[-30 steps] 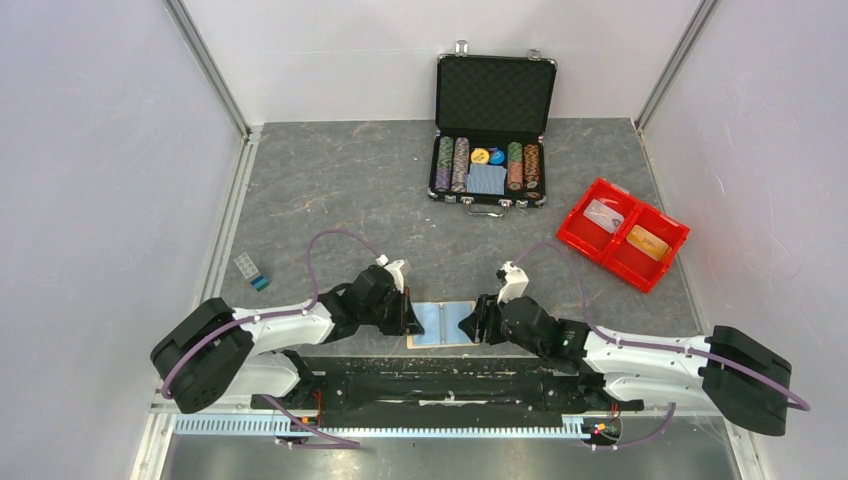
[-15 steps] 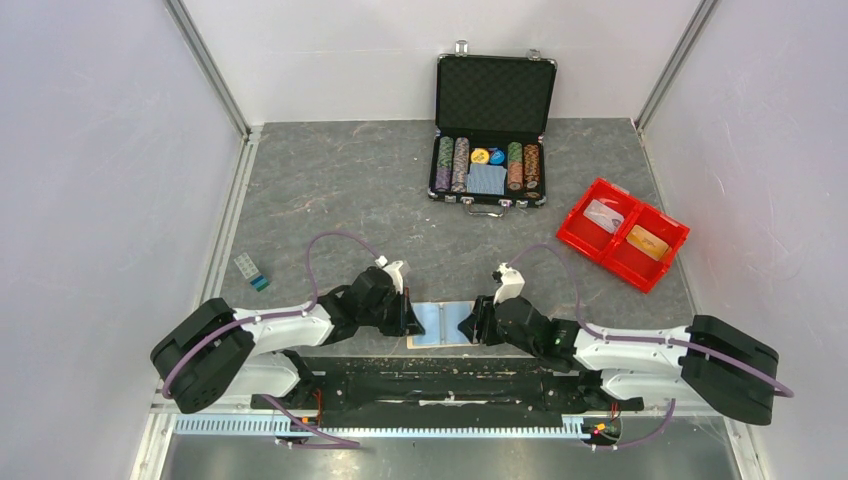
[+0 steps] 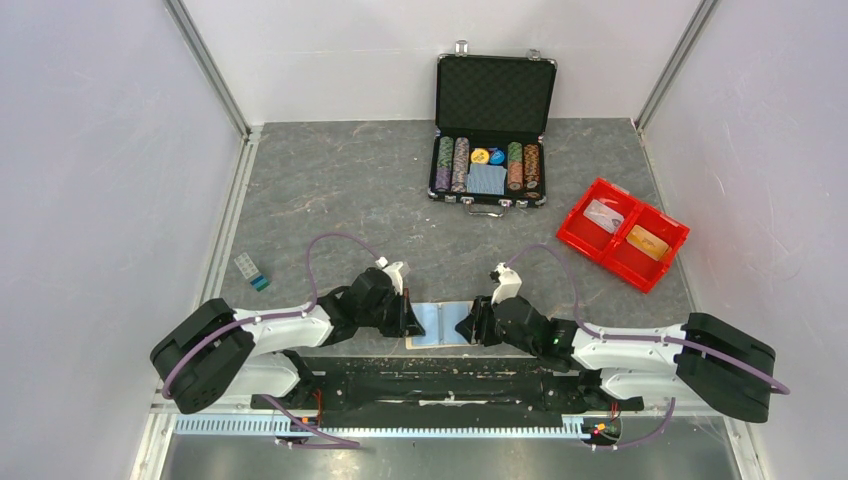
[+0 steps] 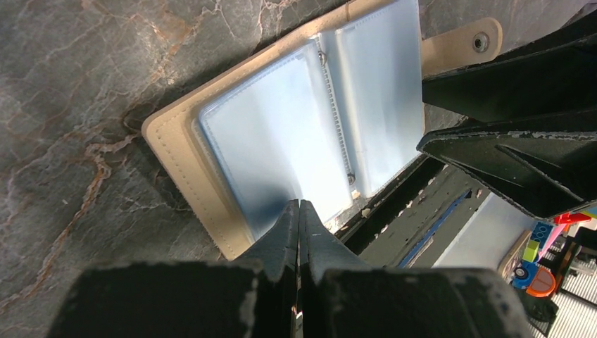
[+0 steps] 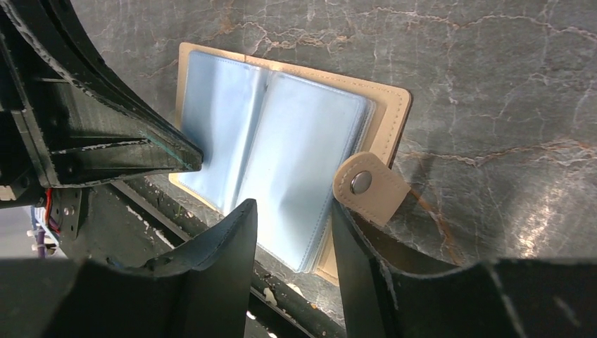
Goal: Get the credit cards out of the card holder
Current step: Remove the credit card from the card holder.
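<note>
- Card holder [image 3: 440, 326] is laid open on the counter [image 3: 330, 180], between both hands.
- Left hand [image 4: 299, 205] is closed, tips on a sleeve [image 4: 267, 148].
- Right hand [image 5: 292, 211] is held open over the opposite edge, beside the snap tab [image 5: 366, 186].

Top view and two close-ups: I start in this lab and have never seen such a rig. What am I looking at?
Two robot arms are bolted to a table. The wide picture looks down from above; each close-up comes from a wrist camera. Between the arms lies an open tan card holder with pale blue sleeves. The left tool is shut, tips at a sleeve; the right tool is open beside the snap tab. No card is held. Farther off: a chip case, a red tray, one small loose item.
</note>
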`<state>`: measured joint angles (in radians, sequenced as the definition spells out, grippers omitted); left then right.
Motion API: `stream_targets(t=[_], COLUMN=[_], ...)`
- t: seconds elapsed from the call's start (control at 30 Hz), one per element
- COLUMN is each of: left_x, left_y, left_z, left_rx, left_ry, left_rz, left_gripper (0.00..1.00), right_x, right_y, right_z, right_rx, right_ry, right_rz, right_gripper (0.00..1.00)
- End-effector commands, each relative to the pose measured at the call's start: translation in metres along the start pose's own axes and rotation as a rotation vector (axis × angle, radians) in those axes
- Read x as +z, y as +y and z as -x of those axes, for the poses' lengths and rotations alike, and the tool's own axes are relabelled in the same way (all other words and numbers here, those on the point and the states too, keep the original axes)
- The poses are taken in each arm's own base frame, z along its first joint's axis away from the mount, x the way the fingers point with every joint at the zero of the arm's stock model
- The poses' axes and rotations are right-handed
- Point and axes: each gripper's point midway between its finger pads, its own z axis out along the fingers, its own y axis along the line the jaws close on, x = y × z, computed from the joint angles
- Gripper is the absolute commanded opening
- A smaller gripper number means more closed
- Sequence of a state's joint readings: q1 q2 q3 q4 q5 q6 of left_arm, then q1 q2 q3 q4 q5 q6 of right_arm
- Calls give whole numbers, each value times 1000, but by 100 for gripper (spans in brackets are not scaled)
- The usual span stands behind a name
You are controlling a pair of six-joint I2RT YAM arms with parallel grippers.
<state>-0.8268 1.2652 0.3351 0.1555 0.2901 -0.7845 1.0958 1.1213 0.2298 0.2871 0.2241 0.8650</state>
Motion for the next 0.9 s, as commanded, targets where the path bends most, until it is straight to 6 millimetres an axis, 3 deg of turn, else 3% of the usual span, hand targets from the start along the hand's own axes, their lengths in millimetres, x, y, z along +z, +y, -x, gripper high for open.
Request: stream_targets(t=[0.0,0.2,0.43,0.63,0.87], left_x=[0,-1,-2,-3,-4], left_y=[-2,-3,-4,-5,-5], left_z=[0,0,0,0,0], left_rx=[-19,-19,-18,-19,-20], left_ry=[-9,-10,-15,-18,-19], left_rz=[-12,-16,-23,-27,-30], left_gripper=[2,2,2,2,2], right_x=[0,0,0,-1,-5], right_y=[28,33,47,54,62], right_z=[15,20,22,24,28], right_rx=[38,32,-15,-27,-62], right_ry=[-44,-54,-38,-36,-47], right_rz=[94,111,158,186,229], right_gripper=[44,35,39,30,41])
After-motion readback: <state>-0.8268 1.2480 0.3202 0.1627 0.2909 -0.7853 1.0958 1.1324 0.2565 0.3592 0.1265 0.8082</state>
